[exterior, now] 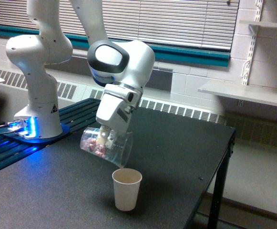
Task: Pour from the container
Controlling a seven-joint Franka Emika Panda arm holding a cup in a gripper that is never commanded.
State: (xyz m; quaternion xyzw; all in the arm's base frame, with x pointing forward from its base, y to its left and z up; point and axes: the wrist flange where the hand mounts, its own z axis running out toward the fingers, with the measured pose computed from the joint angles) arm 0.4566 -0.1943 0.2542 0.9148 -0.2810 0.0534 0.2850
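Fingers [105, 137] clamp tipped container [107, 147], rim above paper cup [127, 189].

A small white paper cup [127, 189] stands upright on the dark desk [176, 152]. Behind, closed window blinds [176, 19] hang to the left of the wall shelves [243, 93].

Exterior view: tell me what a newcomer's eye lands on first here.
First, the big white robot arm leaning over the black table. Its gripper holds a clear tumbler tipped nearly on its side, rim angled down, pinkish-brown bits inside. Just below the rim stands a white paper cup, upright and open, near the table's front. At the exterior view's left, a blue glow lights the arm's base.
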